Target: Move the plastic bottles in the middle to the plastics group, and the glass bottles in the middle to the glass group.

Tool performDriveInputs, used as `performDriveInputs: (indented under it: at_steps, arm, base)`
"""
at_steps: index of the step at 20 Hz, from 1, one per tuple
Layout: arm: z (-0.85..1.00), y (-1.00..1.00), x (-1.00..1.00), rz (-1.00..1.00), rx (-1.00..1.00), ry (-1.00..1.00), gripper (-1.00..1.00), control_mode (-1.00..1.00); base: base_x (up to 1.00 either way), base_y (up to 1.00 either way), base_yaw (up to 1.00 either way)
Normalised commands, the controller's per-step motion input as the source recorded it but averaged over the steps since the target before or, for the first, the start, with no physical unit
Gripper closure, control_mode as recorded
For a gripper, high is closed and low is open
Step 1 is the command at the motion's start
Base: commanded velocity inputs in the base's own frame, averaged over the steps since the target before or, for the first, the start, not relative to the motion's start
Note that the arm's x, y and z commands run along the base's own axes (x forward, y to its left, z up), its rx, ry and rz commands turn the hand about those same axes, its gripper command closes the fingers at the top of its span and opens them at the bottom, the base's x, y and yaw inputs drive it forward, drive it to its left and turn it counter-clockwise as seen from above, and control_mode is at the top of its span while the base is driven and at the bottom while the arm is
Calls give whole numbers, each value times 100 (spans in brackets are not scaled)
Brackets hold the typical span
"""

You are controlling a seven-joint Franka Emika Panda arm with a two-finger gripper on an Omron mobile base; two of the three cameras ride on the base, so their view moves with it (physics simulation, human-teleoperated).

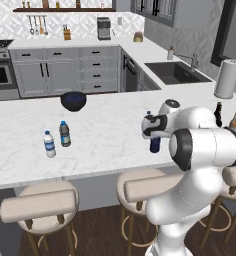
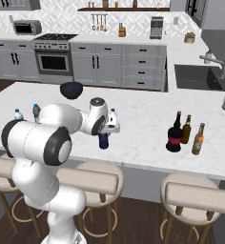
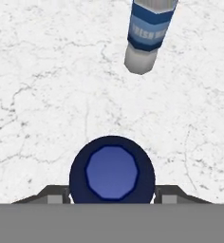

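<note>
Over the middle of the white counter [image 1: 105, 145] we have our gripper [image 3: 112, 197] lowered straight down around the navy bottle [image 3: 112, 170], whose blue cap faces up at us in the hand view. One dark finger sits on each side of the bottle's body, close against it, but we cannot tell whether the pads are pressing yet or merely flanking it. We judge the bottle stands upright on the stone, so a top-down pinch across its round body suits it.

Just beyond it stands the clear bottle [image 3: 149, 33] with the blue label, also part of the middle set; it is near but apart from our fingers, so it should not be knocked if we lift straight up.

Our target, the plastics pair, waits well to the left: a small clear water bottle [image 1: 49, 144] and just beside it a taller greyish bottle [image 1: 65, 134]. A dark bowl [image 1: 73, 100] sits farther back on the counter, off the direct line.

On the right, the squat red-labelled bottle [image 2: 174, 134] stands close beside two slim brown beer bottles [image 2: 186, 129], seemingly already with the glass. A paper towel roll [image 1: 227, 78] stands beyond them near the sink [image 1: 175, 72].

Nothing lies between the navy bottle and the plastics pair; we judge the main risk is tipping either of them when setting down.
</note>
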Motion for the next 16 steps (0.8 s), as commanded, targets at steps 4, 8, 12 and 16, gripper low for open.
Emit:
performDriveInputs:
  at_steps: [4,8,12,16]
  arm:
    - [45,62,-13,19,0,0,100,-100]
    - [39,97,-11,22,0,1,100,-100]
    - [29,100,-28,25,0,8,100,-100]
    - [16,100,-31,27,0,8,100,-100]
  base:
    - [0,0,0]
    - [0,0,0]
    - [0,0,0]
    - [0,0,0]
